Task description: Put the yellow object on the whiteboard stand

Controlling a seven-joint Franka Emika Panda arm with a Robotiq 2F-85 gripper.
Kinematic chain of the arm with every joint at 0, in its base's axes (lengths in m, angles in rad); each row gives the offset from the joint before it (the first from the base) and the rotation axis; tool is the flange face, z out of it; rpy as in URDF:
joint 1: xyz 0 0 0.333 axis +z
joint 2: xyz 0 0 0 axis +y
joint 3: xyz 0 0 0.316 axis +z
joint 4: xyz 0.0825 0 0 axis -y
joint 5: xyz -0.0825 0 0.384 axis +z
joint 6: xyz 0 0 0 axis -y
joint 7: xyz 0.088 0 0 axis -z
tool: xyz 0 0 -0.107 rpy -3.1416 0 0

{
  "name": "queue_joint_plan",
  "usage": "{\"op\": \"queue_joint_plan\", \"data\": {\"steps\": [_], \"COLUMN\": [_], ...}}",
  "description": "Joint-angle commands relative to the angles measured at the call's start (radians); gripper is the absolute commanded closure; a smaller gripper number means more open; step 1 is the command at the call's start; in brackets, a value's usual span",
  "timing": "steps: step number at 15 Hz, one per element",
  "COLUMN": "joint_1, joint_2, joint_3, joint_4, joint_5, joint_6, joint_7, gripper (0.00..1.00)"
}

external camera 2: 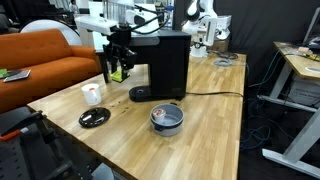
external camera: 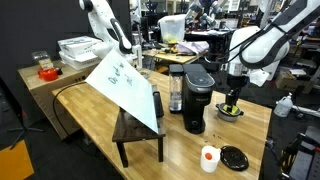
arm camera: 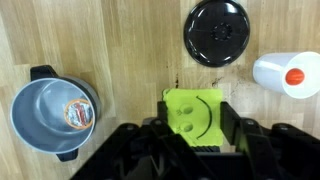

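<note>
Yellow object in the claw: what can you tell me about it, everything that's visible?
The yellow object is a small blocky piece, bright yellow-green, plastic-looking, with two dark dots and a curved line on top, like a smiling face. It lies face up in the wrist view, pinched at both sides by the black fingers of the claw, which is shut on it. Light wooden table shows beneath; the piece is held clear of the wood.

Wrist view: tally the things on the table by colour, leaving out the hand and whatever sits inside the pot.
Black: 1, the round lid
White: 1, the cup with an orange object inside
Grey: 1, the pot
Total: 3
</note>
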Motion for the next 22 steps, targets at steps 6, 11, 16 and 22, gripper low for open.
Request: {"op": "queue_joint_plan", "data": {"steps": [6,11,16,22], "joint_1": [0.087,0.172,0.229,0.26], "joint_2": [-0.179,-0.197,-0.158,-0.052], "joint_3": [0.05,0.067,0.094,0.152], "joint_4": [-0.077,-0.05,0.021,0.171], "joint_5": [0.284,0.494,0.531,0.504], "joint_6": [0.04,0.002,-0.017,0.02], "joint_7": [-0.308,-0.557,-0.713,-0.789], "gripper": [0.72,0.72,0.72,0.72]}}
